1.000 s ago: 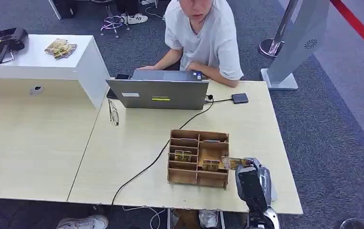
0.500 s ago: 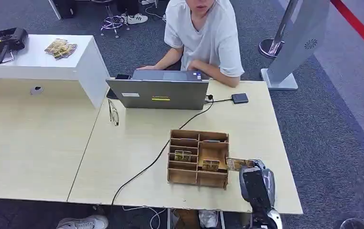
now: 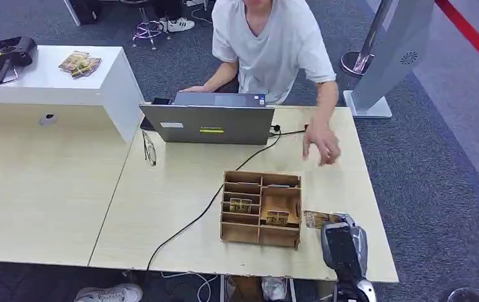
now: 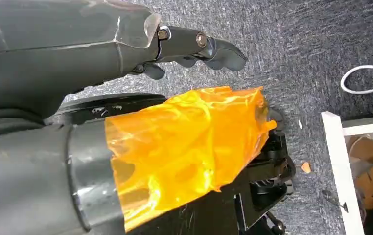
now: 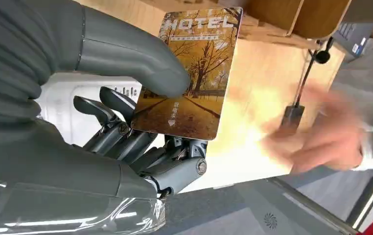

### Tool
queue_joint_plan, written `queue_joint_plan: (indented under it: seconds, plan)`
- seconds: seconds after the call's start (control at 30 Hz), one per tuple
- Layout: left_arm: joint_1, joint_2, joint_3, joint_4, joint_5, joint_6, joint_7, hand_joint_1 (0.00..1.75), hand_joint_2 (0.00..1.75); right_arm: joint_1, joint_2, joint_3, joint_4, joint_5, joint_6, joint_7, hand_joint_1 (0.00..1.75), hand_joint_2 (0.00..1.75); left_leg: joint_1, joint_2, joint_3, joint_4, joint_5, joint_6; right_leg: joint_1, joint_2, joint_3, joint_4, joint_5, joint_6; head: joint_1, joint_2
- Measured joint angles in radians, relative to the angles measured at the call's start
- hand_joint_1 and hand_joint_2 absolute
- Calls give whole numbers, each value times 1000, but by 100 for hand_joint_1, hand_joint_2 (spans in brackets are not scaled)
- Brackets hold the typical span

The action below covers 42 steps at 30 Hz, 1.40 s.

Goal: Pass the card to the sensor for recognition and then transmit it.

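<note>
The right hand (image 5: 126, 122) pinches the card (image 5: 192, 73) beside the box (image 3: 262, 207); a person's hand (image 3: 322, 143) reaches over the table (image 3: 174, 189). The left hand (image 4: 194, 46) hangs with open fingers, holding nothing.

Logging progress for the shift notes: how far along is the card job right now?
Done: the right hand has pulled a golden autumn-print HOTEL card clear of the compartmented wooden organiser box and pinches it.
In hand: it holds the card beside the box; the person's hand reaches over the table.
Left: presenting it to a sensor, then handing it over.

Right hand (image 3: 344, 242) pinches between thumb and fingers (image 5: 126, 142); left hand (image 4: 126, 44) hangs.
</note>
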Motion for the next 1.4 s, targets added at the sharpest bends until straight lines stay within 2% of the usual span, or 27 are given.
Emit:
queue_joint_plan:
  seconds: [0.67, 1.4]
  plan:
    - [0, 0, 0, 0, 6, 0, 0, 0, 0, 6, 12, -52, 12, 24, -1, 7, 175, 175, 0, 0, 0, 0, 0, 0, 0, 0, 0, 0, 0, 0, 0, 0]
    - [0, 0, 0, 1, 21, -2, 0, 0, 0, 25, 14, -110, 4, 109, 40, 121, 175, 175, 0, 0, 0, 0, 0, 0, 0, 0, 0, 0, 0, 0, 0, 0]
